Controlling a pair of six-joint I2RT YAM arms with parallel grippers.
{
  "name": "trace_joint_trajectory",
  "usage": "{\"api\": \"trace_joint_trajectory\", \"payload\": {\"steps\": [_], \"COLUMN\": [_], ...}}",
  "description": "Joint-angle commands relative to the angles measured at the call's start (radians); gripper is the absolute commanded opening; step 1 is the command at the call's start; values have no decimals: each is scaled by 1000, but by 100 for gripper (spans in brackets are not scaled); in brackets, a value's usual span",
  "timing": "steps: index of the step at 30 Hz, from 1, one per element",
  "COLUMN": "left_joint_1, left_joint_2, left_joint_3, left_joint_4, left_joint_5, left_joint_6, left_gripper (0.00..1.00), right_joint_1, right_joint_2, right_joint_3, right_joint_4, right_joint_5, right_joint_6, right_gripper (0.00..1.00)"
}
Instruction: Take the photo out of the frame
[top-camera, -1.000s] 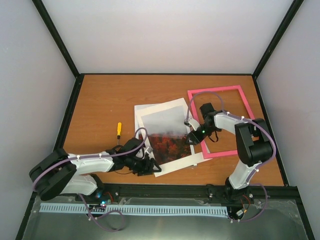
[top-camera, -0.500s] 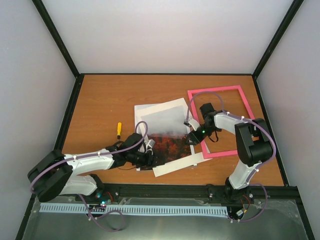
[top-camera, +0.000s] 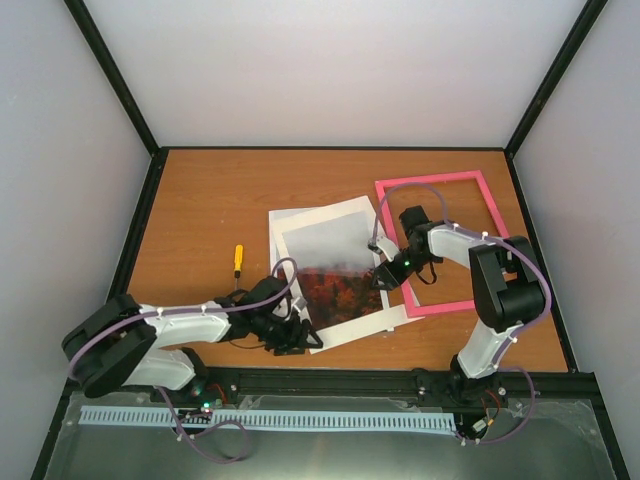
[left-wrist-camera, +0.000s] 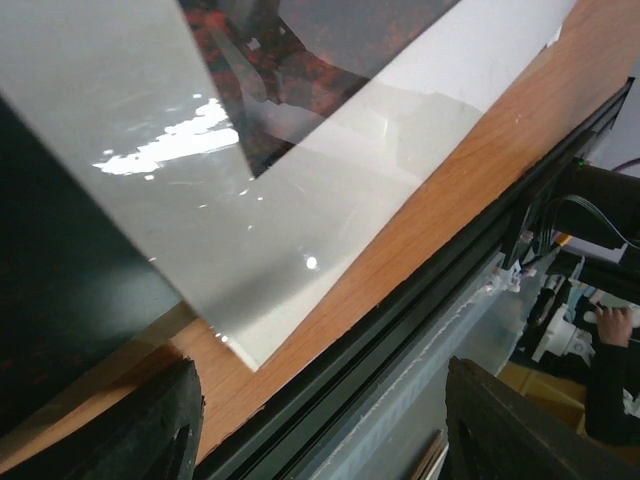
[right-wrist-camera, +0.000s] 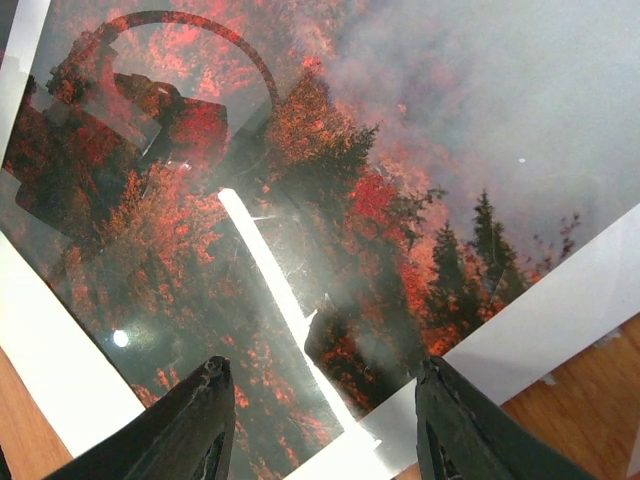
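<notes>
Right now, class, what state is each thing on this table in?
Thin pink rectangular picture frame: empty, lying flat.
Paper photo of misty sky and red trees: out of the frame, white-bordered.
Small yellow-handled screwdriver: lying on the table, untouched.
Left jaws: open.
Right jaws: open, over the photo.

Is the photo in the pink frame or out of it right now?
Out. The photo lies flat to the left of the frame, bordered by a white mat; the frame's opening shows only bare table.
</notes>
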Motion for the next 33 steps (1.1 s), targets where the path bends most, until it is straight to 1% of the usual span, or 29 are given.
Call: {"api": "trace_joint_trajectory", "payload": {"steps": [1, 5, 9, 13, 18, 22, 27, 30, 33], "left_joint_1": [-14, -14, -14, -14, -13, 0, 67, 131, 162], "left_joint_2": [59, 71, 15, -16, -14, 9, 25, 49, 85], "left_joint_3": [20, 48, 65, 107, 146, 179, 179, 153, 171], "left_joint_4": [48, 67, 77, 73, 86, 60, 38, 83, 112], "left_joint_5": [11, -8, -62, -113, -150, -202, -247, -221, -230], "left_joint_6": [23, 26, 9, 34, 73, 82, 49, 33, 58], "left_gripper": [67, 67, 67, 67, 67, 67, 67, 66, 63], "right_joint_1": [9, 8, 9, 8, 9, 9, 9, 8, 9], "right_joint_2": [29, 37, 42, 52, 56, 51, 52, 55, 53], "right_joint_3": [4, 5, 6, 9, 10, 12, 11, 12, 14], "right_joint_4": [-24, -26, -28, -30, -32, -35, -37, -37, -37], "right_joint_5": [9, 10, 8, 6, 5, 4, 2, 2, 4], "right_joint_6": [-3, -1, -1, 0, 3, 5, 5, 4, 0], "right_gripper": [48, 48, 48, 48, 48, 48, 48, 48, 48]}}
